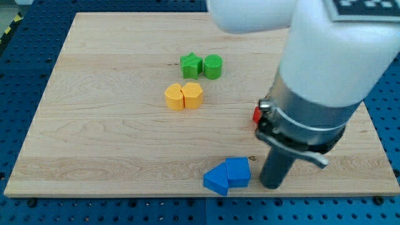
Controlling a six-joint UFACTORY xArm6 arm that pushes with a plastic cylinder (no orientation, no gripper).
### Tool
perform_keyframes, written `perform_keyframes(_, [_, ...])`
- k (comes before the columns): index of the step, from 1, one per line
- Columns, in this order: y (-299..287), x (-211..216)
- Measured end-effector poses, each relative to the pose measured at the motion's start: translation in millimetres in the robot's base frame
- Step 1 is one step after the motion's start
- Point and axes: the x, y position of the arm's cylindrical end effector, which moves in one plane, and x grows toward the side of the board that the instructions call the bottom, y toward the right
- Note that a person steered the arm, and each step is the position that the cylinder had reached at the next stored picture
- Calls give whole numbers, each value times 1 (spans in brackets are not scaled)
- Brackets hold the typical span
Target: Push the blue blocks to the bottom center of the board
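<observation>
Blue blocks (pixel 227 176) sat touching, just left of my tip (pixel 272 185), a clawless rod grasping nothing; short, gentle nudges suited.

The board (pixel 94 125) lies open along its whole left edge and both left corners. Near the top centre, a green star block (pixel 190 64) touches a green cylinder block (pixel 212 66), with two touching yellow blocks (pixel 184 96) just below. Two touching blue blocks (pixel 227 175) crowd the bottom edge, my tip (pixel 272 185) just right. A red block (pixel 257 115) shows right of the centre.
</observation>
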Motion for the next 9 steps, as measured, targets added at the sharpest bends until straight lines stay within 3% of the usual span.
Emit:
perform_keyframes(4, [36, -29])
perform_keyframes(9, [-71, -111])
